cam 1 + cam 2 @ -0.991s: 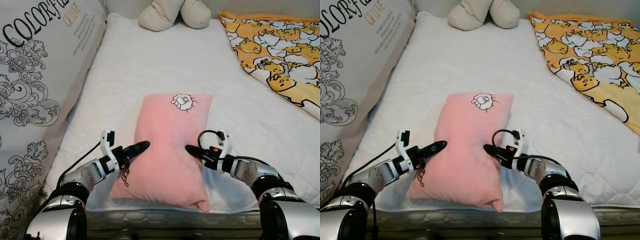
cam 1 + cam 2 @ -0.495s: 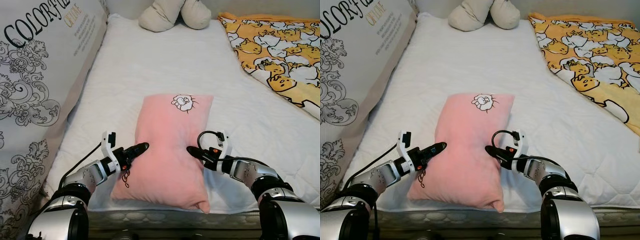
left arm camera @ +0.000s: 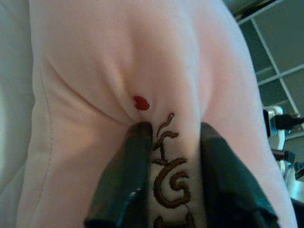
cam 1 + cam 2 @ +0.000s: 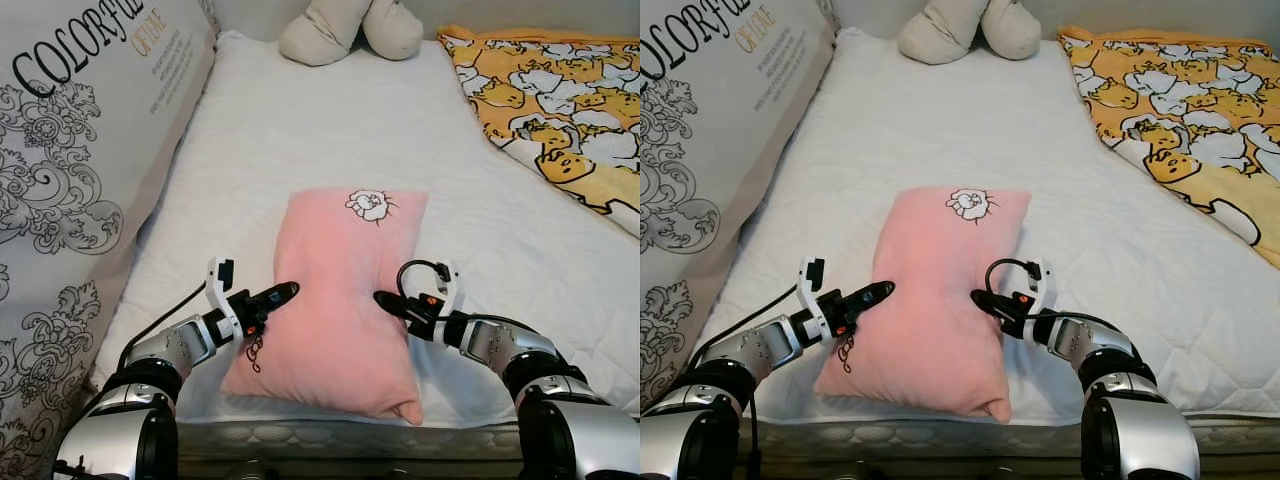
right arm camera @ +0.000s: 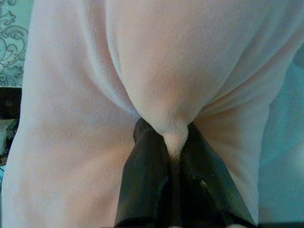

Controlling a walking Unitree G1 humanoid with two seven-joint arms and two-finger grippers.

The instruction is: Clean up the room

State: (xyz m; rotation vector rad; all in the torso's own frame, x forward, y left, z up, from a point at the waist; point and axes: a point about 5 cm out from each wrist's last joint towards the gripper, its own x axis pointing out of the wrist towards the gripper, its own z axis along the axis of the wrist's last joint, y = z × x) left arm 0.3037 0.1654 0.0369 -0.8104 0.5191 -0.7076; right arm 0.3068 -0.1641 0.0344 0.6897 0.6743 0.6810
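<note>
Now L gripper (image 4: 283, 291) & R gripper (image 4: 385, 300) each pinch pink pillow (image 4: 340, 300) on mattress (image 4: 330, 130)

White mattress (image 4: 330, 150), yellow cartoon-print blanket (image 4: 560, 110) at right, beige plush (image 4: 350, 28) at head, lettered cushion (image 4: 70, 170) at left

Pink pillow (image 4: 343, 290) — white mattress (image 4: 330, 130) — yellow cartoon-print blanket (image 4: 560, 110)

A fold of the soft pink fabric pillow (image 3: 118, 61) is pinched between the two black fingers (image 3: 124, 175) of the left gripper (image 3: 175, 135). Brown embroidered curls (image 3: 168, 178) are seen on the cloth caught in the grip, and a small red mark (image 3: 140, 102) lies just beyond the fingertips. A grey tiled floor is seen past the pillow's edge.
</note>
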